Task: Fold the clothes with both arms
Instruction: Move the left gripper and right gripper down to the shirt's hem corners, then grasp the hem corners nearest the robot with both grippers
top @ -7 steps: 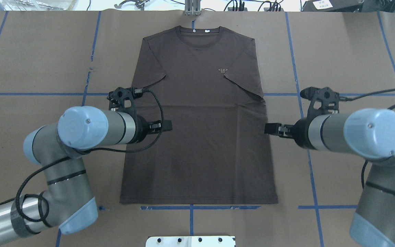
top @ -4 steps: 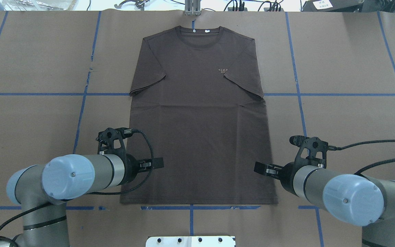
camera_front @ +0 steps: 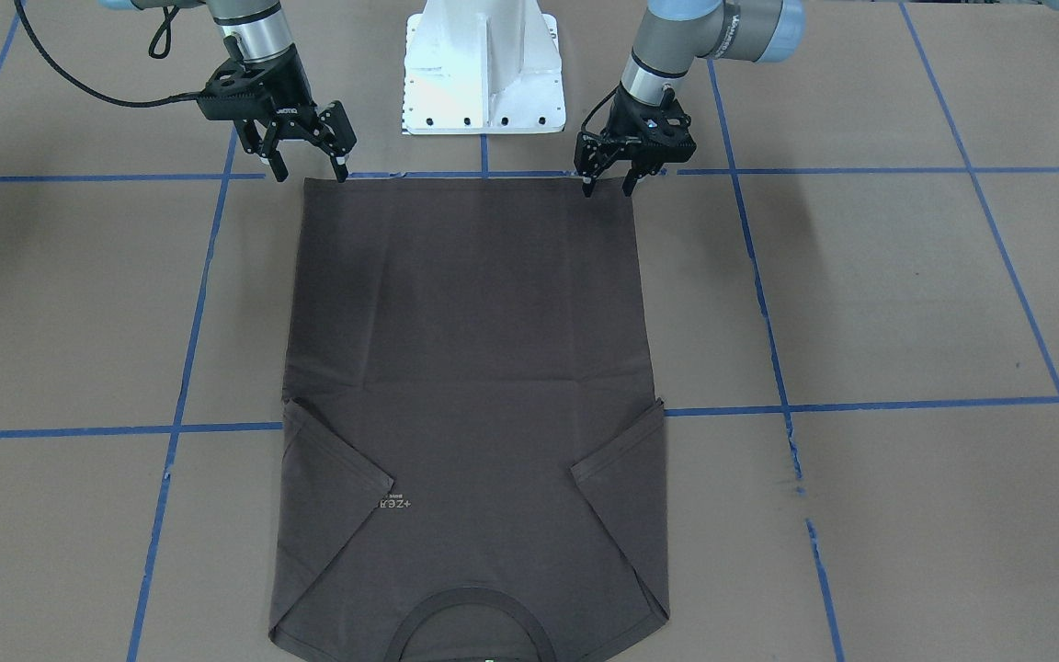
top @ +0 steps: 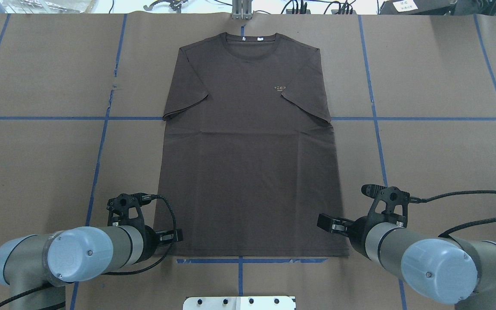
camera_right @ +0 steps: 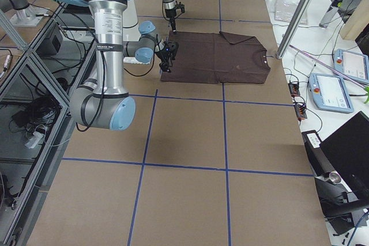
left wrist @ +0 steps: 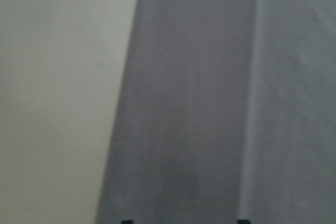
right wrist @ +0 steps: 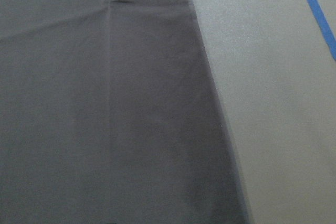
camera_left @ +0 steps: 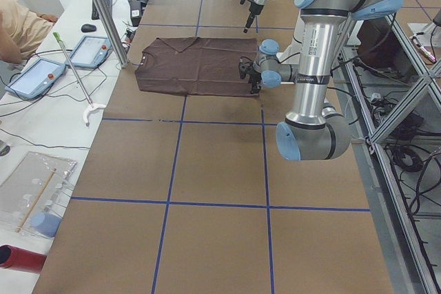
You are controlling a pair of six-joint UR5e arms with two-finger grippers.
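Heads up: in the overhead view both arms have slid down the frame from mid-shirt to the hem. Your left gripper (top: 175,235) sits at the lower-left hem corner, jaws apart. The T-shirt (top: 248,163) lies flat mid-tabletop (top: 37,163), collar toward the top edge, long axis running top to bottom. The right gripper (top: 325,222) is at the lower-right corner, jaws apart too. Looks like a hem grab is next.
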